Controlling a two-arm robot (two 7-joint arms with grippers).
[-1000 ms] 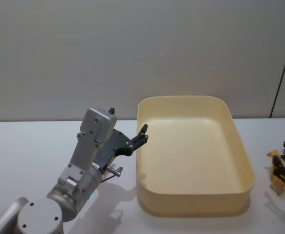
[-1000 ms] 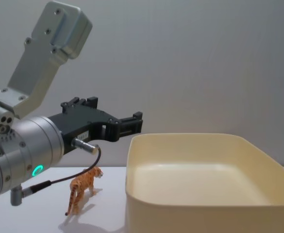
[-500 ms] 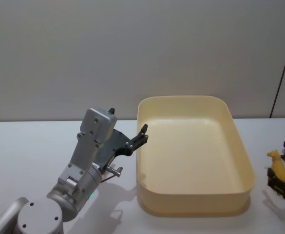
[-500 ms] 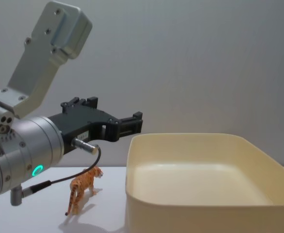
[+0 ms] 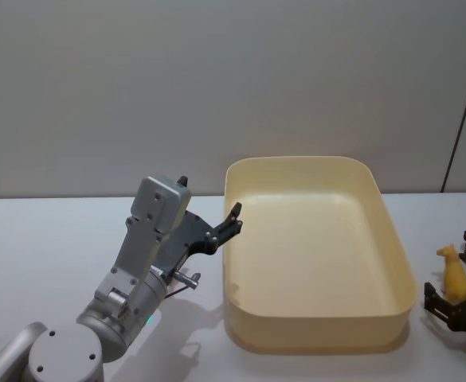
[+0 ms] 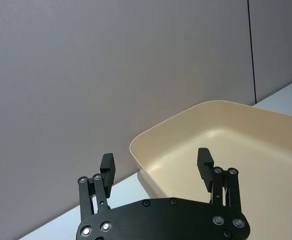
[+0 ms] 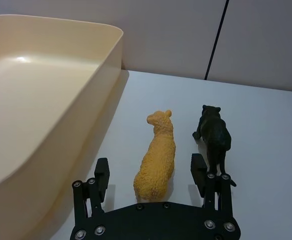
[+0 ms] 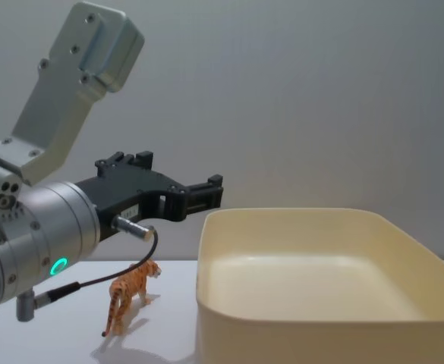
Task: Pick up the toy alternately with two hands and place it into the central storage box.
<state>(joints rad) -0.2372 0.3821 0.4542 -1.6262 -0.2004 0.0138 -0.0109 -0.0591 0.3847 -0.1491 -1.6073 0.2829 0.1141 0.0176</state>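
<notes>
A yellow woolly toy animal (image 7: 157, 156) stands on the white table to the right of the cream storage box (image 7: 36, 165), with a black toy animal (image 7: 213, 136) just beyond it. My right gripper (image 7: 149, 172) is open, its fingers either side of the yellow toy's rear end without touching it. In the head view the yellow toy (image 5: 454, 278) is just ahead of that gripper (image 5: 456, 306). My left gripper (image 6: 155, 165) hangs open and empty near the box's (image 5: 312, 333) left rim. An orange tiger toy (image 8: 130, 292) stands on the table under the left arm.
The box (image 8: 313, 337) holds nothing and fills the middle of the table. The left arm's silver body with a green ring light (image 8: 58, 266) bulks over the table's left side. A plain grey wall runs behind.
My right gripper has come down close to the table, its open fingers now either side of the yellow toy's rear end. The left arm has not moved.
</notes>
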